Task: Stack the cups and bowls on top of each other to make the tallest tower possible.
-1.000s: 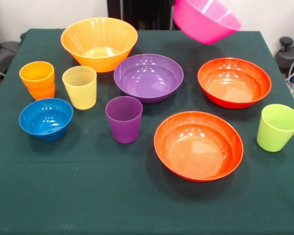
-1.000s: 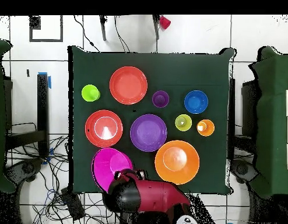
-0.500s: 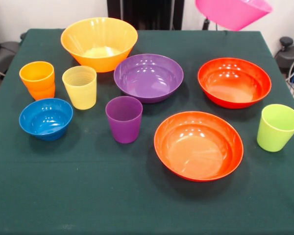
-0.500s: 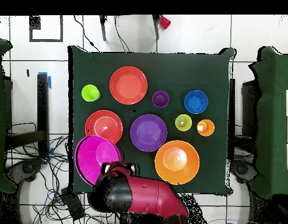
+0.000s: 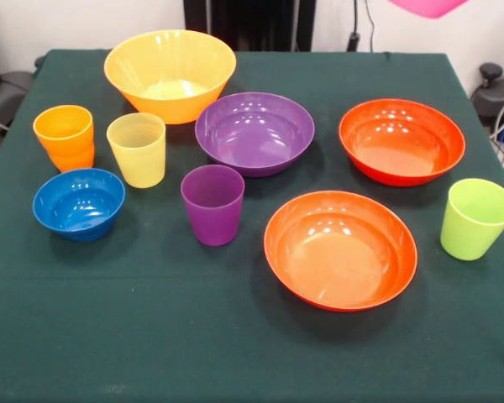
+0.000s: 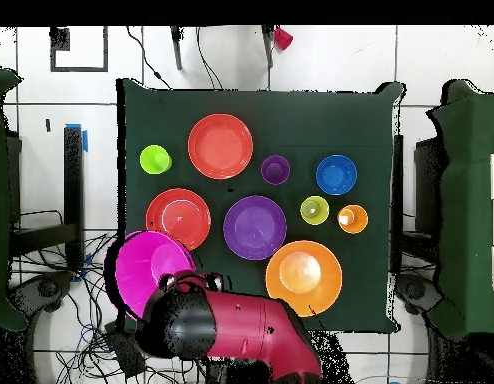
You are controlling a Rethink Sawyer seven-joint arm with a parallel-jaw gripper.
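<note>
Above the table's corner I carried the pink bowl (image 6: 146, 272), my grip hidden; a tilt risked dropping it.

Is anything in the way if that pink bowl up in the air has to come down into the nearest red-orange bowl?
Nothing visible: the pink bowl hangs beside the red-orange bowl, which is empty and open on top.

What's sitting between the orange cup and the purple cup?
The yellow cup stands between the orange cup and the purple cup, touching neither. Both the front and overhead views show it.
</note>
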